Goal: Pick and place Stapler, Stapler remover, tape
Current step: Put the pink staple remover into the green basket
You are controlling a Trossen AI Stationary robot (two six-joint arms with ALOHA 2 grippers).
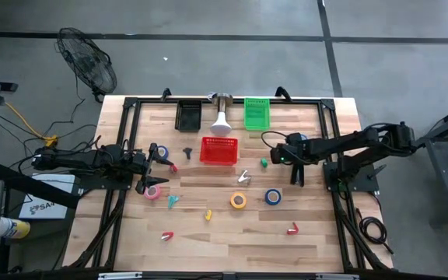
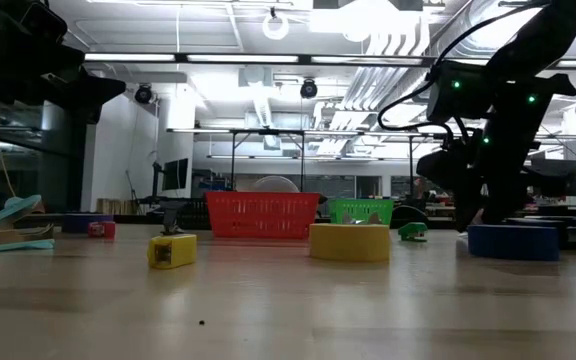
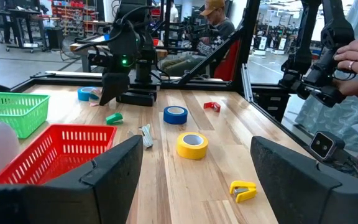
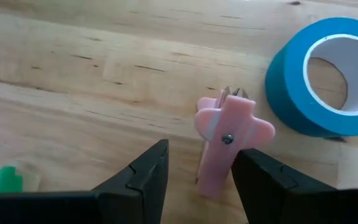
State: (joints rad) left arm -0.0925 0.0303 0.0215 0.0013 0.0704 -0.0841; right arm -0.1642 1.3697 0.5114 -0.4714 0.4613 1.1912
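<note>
– Right gripper (image 4: pixel 199 155): how do its fingers stand?

– Apart, over the table. The near end of a pink staple remover (image 4: pixel 227 140) lies in the gap between them, with bare wood showing beside one finger, so it is not clamped.

– And right around it?

– A blue tape roll (image 4: pixel 319 74) lies flat just beside the remover. Seen from above, a green staple remover (image 1: pixel 264 162) sits at about 8 o'clock of that gripper, and the red basket (image 1: pixel 218 150) is at 9 o'clock.

– Farther out?

– At 6 o'clock lies a second blue tape roll (image 1: pixel 272 196), with the yellow tape roll (image 1: pixel 239 200) just beside it at its 9 o'clock.

– And the other arm?

– The left gripper (image 3: pixel 196 144) waits at the table's 9 o'clock side with its fingers spread wide and holding nothing. The pink tape roll (image 1: pixel 152 192) is near it.
</note>
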